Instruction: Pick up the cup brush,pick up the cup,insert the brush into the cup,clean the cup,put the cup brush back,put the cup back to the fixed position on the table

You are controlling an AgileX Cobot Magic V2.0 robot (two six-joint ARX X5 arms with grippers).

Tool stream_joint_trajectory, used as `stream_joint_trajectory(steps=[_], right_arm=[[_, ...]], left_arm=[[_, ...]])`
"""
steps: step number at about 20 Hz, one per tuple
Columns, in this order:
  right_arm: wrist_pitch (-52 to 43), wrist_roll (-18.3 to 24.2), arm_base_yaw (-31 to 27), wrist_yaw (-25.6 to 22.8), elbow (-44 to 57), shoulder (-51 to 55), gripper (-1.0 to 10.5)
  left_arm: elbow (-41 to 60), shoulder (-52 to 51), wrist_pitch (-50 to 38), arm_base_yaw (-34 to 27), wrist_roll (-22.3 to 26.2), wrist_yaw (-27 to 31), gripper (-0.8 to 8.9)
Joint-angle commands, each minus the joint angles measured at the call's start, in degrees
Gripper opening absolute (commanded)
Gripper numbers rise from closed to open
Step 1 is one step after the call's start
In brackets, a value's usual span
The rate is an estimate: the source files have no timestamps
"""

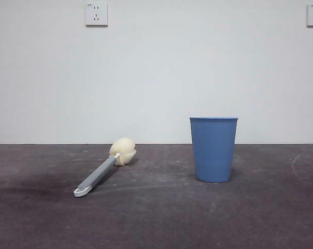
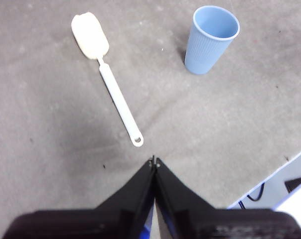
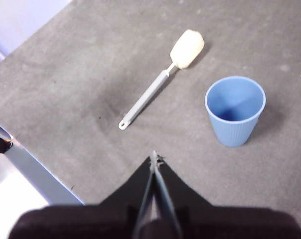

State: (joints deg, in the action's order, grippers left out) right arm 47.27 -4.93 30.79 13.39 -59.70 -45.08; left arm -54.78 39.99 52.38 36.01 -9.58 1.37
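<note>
The cup brush (image 1: 103, 171) lies flat on the table (image 1: 156, 218) at the left, its cream sponge head towards the wall and its white looped end towards the front. It also shows in the left wrist view (image 2: 110, 84) and the right wrist view (image 3: 158, 84). The light blue cup (image 1: 213, 149) stands upright and empty to the right of the brush; it shows in both wrist views (image 2: 210, 40) (image 3: 235, 110). My left gripper (image 2: 154, 162) is shut and empty, high above the table short of the brush's loop. My right gripper (image 3: 154, 157) is shut and empty, high above the table.
A white wall with two power sockets (image 1: 96, 14) stands behind the table. The table's edge (image 2: 270, 184) shows in the left wrist view and also in the right wrist view (image 3: 36, 169), with floor and a cable beyond.
</note>
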Motion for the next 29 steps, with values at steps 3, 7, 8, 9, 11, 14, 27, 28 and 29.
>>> stream_joint_trajectory(steps=[3, 7, 8, 9, 11, 14, 27, 28, 29], right_arm=[[-0.7, 0.3, 0.1, 0.0, -0.1, 0.1, 0.0], [-0.7, 0.3, 0.0, -0.3, -0.1, 0.1, 0.0], [-0.7, 0.3, 0.0, -0.3, -0.1, 0.1, 0.0], [-0.7, 0.3, 0.0, -0.2, -0.1, 0.1, 0.0], [-0.7, 0.3, 0.0, -0.2, -0.1, 0.1, 0.0], [-0.7, 0.3, 0.0, -0.3, -0.1, 0.1, 0.0], [-0.5, 0.3, 0.0, -0.3, -0.1, 0.1, 0.0], [-0.5, 0.3, 0.0, -0.3, -0.1, 0.1, 0.0], [-0.5, 0.3, 0.0, -0.3, -0.1, 0.1, 0.0]], left_arm=[[0.3, -0.1, -1.1, -0.1, 1.0, 0.1, -0.03], [0.3, -0.1, -1.1, -0.1, 1.0, 0.1, -0.03], [0.3, -0.1, -1.1, -0.1, 1.0, 0.1, -0.03], [0.3, -0.1, -1.1, -0.1, 1.0, 0.1, -0.03], [0.3, -0.1, -1.1, -0.1, 1.0, 0.1, -0.03], [0.3, -0.1, -1.1, -0.1, 1.0, 0.1, -0.03], [7.1, -4.0, -40.9, -21.6, 23.4, -9.7, -0.03], [11.3, -5.6, -49.1, -24.5, 23.6, -10.7, -0.03], [15.0, -7.0, -54.4, -26.3, 23.6, -10.6, -0.03]])
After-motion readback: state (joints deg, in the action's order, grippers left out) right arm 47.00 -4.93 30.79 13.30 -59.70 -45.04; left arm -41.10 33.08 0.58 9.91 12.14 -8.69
